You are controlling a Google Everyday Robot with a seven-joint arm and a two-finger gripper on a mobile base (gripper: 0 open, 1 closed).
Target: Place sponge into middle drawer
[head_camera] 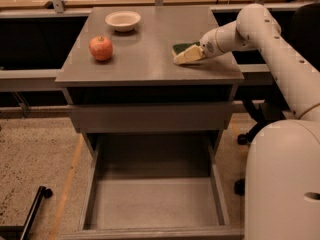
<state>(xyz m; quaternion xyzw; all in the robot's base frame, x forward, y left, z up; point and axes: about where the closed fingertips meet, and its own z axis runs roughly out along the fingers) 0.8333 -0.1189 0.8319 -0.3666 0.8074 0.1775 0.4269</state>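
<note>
The sponge (186, 55), pale yellow with a dark green layer, lies tilted on the right part of the cabinet top (145, 64). My gripper (201, 50) reaches in from the right and is closing on the sponge's right end, just above the top. The middle drawer (155, 204) is pulled fully out below, a wide grey box with a bare floor. It lies well below and to the front left of the gripper.
A red apple (101, 48) and a white bowl (123, 20) sit on the left and back of the cabinet top. A closed drawer front (150, 116) lies above the open drawer. My white body (282, 184) stands at the right, with a chair base (244, 138) behind it.
</note>
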